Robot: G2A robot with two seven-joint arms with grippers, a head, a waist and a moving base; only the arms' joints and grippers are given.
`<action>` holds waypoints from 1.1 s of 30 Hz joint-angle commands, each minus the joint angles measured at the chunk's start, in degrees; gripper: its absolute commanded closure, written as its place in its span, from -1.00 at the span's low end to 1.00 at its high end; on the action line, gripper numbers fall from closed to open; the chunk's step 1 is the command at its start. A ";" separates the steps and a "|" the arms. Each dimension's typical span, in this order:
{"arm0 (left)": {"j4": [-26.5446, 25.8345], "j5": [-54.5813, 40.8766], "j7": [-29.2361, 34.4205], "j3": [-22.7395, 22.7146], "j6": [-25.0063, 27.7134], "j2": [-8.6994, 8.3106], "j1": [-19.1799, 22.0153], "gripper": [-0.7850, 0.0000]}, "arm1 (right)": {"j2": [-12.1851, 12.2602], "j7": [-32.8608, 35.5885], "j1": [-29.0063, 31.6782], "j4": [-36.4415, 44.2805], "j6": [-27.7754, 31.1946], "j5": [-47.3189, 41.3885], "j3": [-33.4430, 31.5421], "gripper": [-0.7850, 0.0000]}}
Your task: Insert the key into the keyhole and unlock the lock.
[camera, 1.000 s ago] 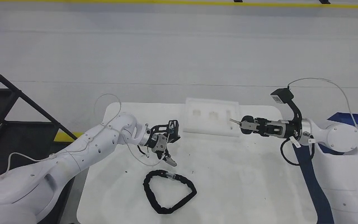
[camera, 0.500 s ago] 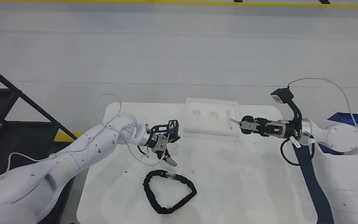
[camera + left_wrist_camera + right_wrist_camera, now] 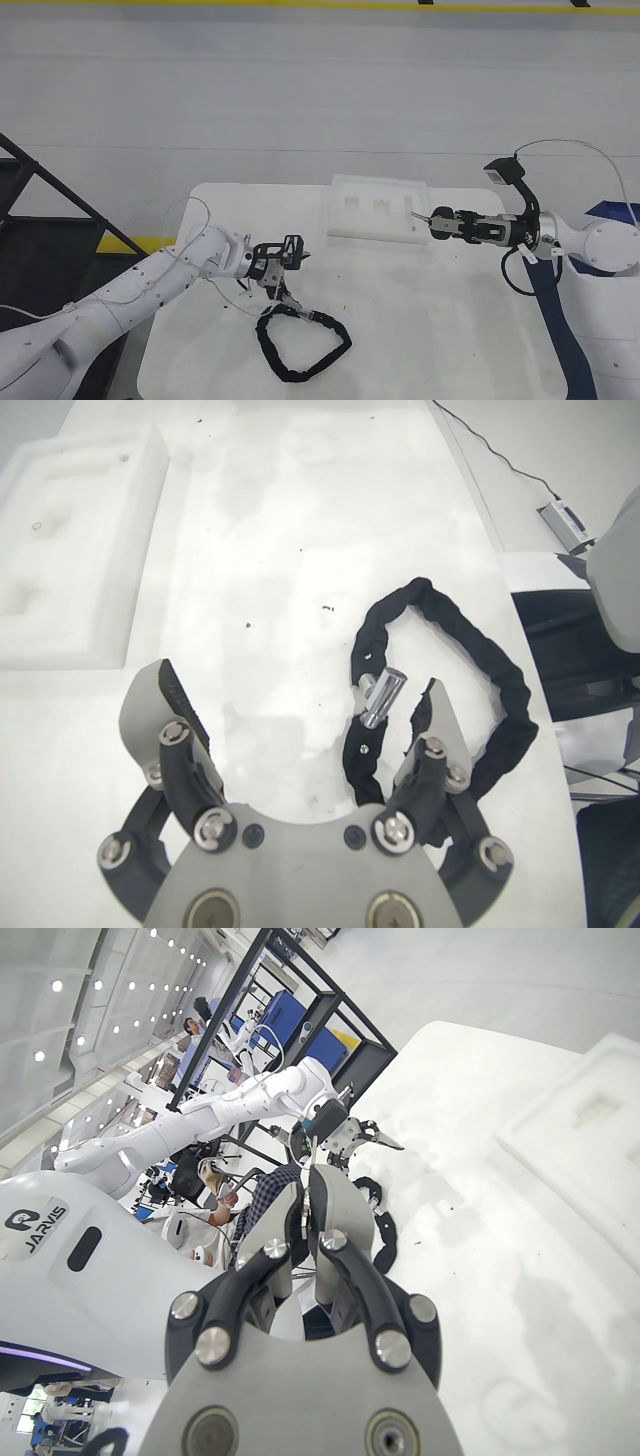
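Observation:
A black fabric-covered chain lock [image 3: 303,343] lies in a loop near the table's front. Its silver lock cylinder [image 3: 382,697] joins the two chain ends. My left gripper [image 3: 300,705] is open just above the table, with one finger [image 3: 434,712] right beside the cylinder and nothing held. From above, the left gripper [image 3: 283,290] points down at the chain's near end. My right gripper [image 3: 307,1188] is shut on the thin metal key [image 3: 312,1155], held in the air at the table's right side. The key [image 3: 415,215] points towards the foam tray.
A white foam tray [image 3: 380,208] with several recesses sits at the table's back middle. A cable and a small grey box [image 3: 564,525] lie on the floor past the table edge. Bare table surface [image 3: 440,320] lies between chain and right arm.
My left arm has swung down and towards the front, bringing its open gripper to the chain's lock cylinder. The right arm with the key has stayed still.

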State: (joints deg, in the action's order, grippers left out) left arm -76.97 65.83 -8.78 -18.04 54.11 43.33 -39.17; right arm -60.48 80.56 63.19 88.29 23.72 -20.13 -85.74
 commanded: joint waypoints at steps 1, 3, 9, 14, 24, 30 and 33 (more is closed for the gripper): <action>-1.40 4.67 -2.54 -0.49 -0.64 -1.01 -1.69 -1.00 | 0.00 0.00 0.00 0.00 0.00 0.00 0.00 1.00; -2.57 8.31 -5.32 -0.97 -1.81 -1.86 -3.33 -1.00 | 0.00 0.00 0.00 0.00 0.00 0.00 0.00 1.00; -3.98 16.73 -10.88 -1.53 -5.33 -2.89 -6.59 -1.00 | 0.00 0.00 0.00 0.00 0.00 0.00 0.00 1.00; -2.92 20.65 -13.91 -1.35 -7.59 -2.29 -8.00 -1.00 | 0.00 0.00 0.00 0.00 0.00 0.00 0.00 1.00; 1.12 24.71 -18.02 -0.43 -9.10 0.47 -8.85 -1.00 | 0.00 0.00 0.00 0.00 0.00 0.00 0.00 1.00; 3.46 27.07 -21.00 -0.17 -9.06 1.86 -8.77 -1.00 | 0.00 0.00 0.00 0.00 0.00 0.00 0.00 1.00; 4.54 28.04 -22.10 -0.22 -9.09 2.33 -8.80 -0.75 | 0.00 0.00 0.00 0.00 0.00 0.00 0.00 1.00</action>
State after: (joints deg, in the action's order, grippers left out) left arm -72.72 93.60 -30.59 -18.23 45.04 45.54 -47.96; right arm -60.48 80.56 63.19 88.29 23.72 -20.13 -85.74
